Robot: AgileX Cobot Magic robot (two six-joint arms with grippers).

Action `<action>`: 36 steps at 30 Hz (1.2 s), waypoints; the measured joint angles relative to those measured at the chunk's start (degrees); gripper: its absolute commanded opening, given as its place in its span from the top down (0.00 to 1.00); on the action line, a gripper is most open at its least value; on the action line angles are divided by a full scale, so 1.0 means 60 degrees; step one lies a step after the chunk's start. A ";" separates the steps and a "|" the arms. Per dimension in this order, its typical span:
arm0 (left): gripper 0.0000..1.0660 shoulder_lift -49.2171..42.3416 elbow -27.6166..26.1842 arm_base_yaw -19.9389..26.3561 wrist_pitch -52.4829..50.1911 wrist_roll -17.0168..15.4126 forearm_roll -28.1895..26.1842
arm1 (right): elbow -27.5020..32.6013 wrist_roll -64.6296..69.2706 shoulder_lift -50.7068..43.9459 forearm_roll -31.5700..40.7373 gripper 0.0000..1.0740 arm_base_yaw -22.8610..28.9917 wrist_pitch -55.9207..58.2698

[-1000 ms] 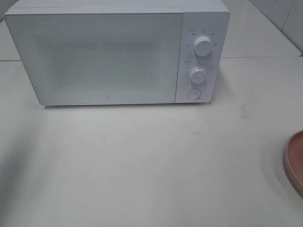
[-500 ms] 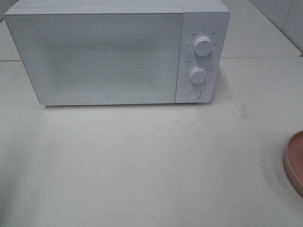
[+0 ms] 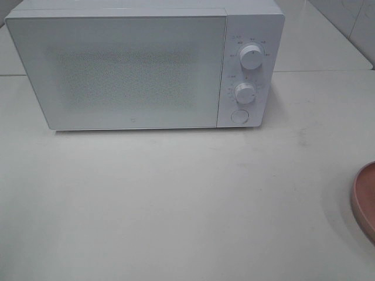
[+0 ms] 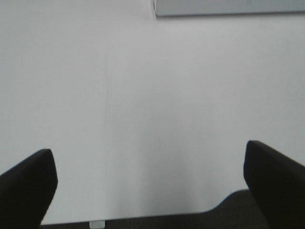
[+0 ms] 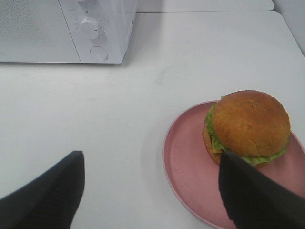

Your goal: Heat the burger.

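Nothing has shifted since the earlier frames — microwave (image 3: 143, 64) door shut; my left claw (image 4: 152, 186) gapes wide, empty; my right claw (image 5: 152, 191) open above the table, empty; burger (image 5: 248, 126) on plate (image 5: 186, 162), lower right.

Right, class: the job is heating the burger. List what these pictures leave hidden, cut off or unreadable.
- Exterior high view: the burger is out of frame; only a sliver of the pink plate shows at the edge.
- Microwave interior: hidden by the shut, speckled door.
- Markings round the upper dial and lower dial: too small to read.
- Right wrist view: the right hand's fingers cover part of the plate.
- Neither hand shows in the exterior high view.
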 measured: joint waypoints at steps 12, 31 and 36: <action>0.06 -0.2311 0.0029 0.0000 -0.0076 0.0000 0.0010 | 0.0000 0.0000 0.0000 0.0000 0.29 0.0000 0.0000; 0.06 -0.2311 0.0029 0.0000 -0.0076 0.0000 0.0010 | 0.0000 0.0000 0.0000 0.0000 0.29 0.0000 0.0000; 0.06 -0.2311 0.0029 0.0000 -0.0076 0.0000 0.0010 | 0.0000 0.0000 0.0000 0.0000 0.29 0.0000 0.0000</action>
